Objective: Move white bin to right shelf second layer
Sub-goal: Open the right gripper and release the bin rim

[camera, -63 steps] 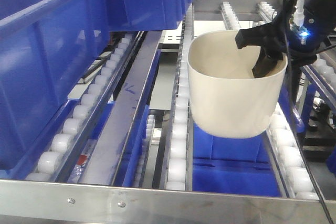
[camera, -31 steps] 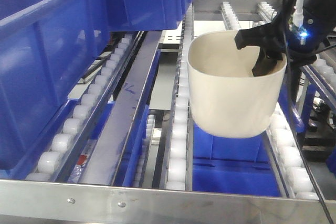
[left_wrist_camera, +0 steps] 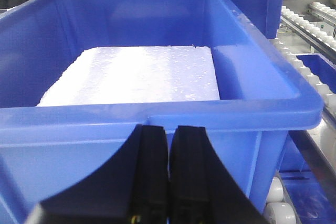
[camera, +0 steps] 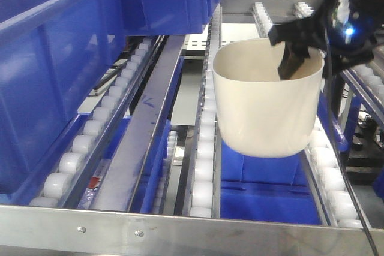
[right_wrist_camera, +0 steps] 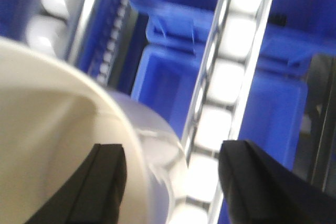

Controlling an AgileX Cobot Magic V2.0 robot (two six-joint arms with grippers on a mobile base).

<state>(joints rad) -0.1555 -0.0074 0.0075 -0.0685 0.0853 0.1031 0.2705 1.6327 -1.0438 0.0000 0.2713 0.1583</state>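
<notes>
I see my right gripper [camera: 292, 52] spread wide, one finger inside the smooth cream-white plastic tub [camera: 266, 103] and one outside its rim. The tub sits on the steel shelf's white roller lanes [camera: 204, 166]. My left gripper [left_wrist_camera: 169, 174] is pressed closed beside a big blue plastic crate [left_wrist_camera: 157, 114].

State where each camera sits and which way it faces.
Front: sits at the shelf rail and looks along the rollers at the bin; the right tool shows at the bin's rim.
Left wrist: sits behind the shut left tool and faces a crate holding a white slab.
Right wrist: looks down between the open right tool's fingers, which straddle the bin's wall.
Shared: the front and right wrist views both show the bin, the rollers and the right tool.
</notes>
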